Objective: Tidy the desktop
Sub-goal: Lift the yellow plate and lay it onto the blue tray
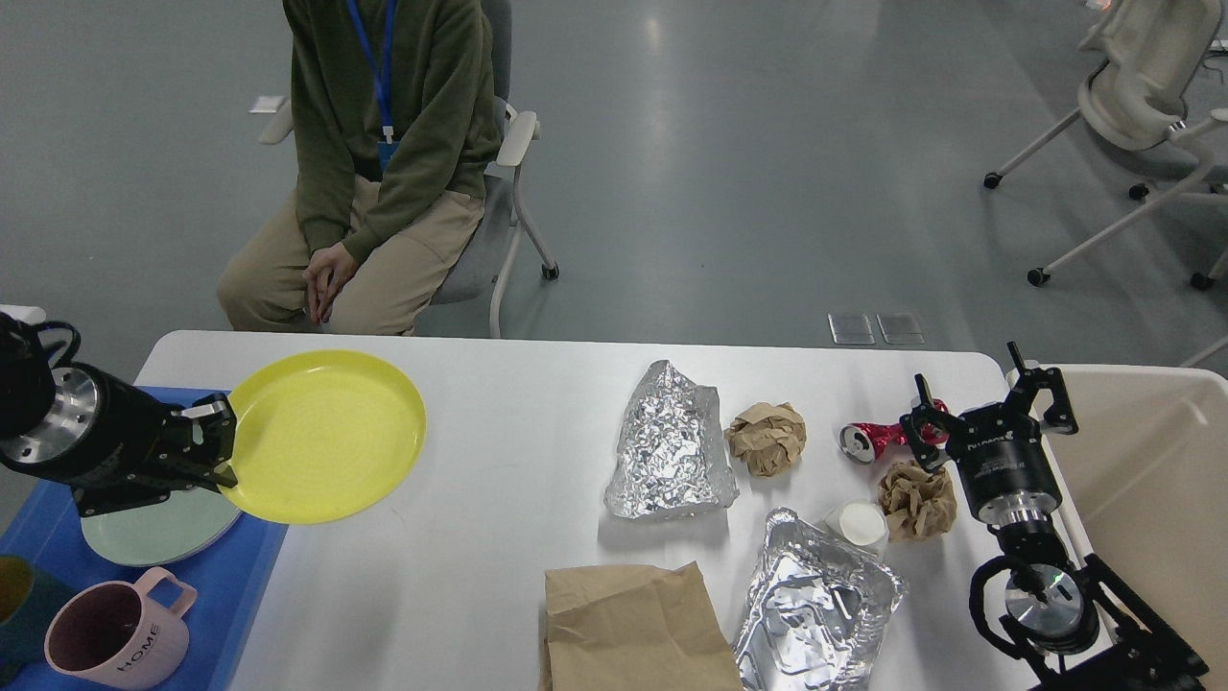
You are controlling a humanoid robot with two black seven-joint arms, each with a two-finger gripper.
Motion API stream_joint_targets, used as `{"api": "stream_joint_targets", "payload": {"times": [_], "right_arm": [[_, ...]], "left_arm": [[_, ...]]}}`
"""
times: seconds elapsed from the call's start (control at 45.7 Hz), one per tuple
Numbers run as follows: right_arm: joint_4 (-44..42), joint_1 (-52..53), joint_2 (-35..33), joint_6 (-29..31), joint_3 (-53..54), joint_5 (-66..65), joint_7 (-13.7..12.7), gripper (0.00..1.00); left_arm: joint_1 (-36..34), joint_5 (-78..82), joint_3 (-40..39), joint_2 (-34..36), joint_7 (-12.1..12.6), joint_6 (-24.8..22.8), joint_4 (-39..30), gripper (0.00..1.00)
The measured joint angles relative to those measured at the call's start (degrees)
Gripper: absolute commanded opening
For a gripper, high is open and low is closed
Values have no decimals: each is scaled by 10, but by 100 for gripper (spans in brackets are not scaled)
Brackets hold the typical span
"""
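The white desktop point(499, 480) fills the lower half of the head view. My left gripper point(219, 443) is shut on the rim of a yellow plate point(326, 434), which hangs lifted over the table's left side beside the blue tray point(245, 566). My right gripper point(988, 403) stands open near the table's right edge, with a crushed red can point(868, 439) just to its left. Scattered over the right half lie crumpled foil point(667, 443), a foil container point(815, 600), two brown paper balls point(765, 438) point(916, 499), a small white cup point(859, 524) and a brown paper bag point(633, 624).
In the tray sit a pale green plate point(158, 533) and a pink mug point(115, 643). A beige bin point(1146, 499) stands right of the table. A person sits on a chair point(499, 192) behind the far edge. Another chair point(1142, 86) is at the far right.
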Motion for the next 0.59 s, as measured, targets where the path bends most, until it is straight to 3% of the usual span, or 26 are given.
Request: {"api": "stream_joint_targets", "payload": {"times": [0.153,0.241,0.416,0.591], "right_arm": [[0,0,0,0,0,0,0,100],[0,0,0,0,0,0,0,100],[0,0,0,0,0,0,0,100],[1,0,0,0,0,0,0,100]], "left_arm": [[-85,-19,40,-16,-3,-86,-10,0],[-99,-20,47,-16,-4,-104,-10,0],[-100,-20,64,-11,-5,-114,10,0],[-42,-16,64,34,2,-130,95,0]]}}
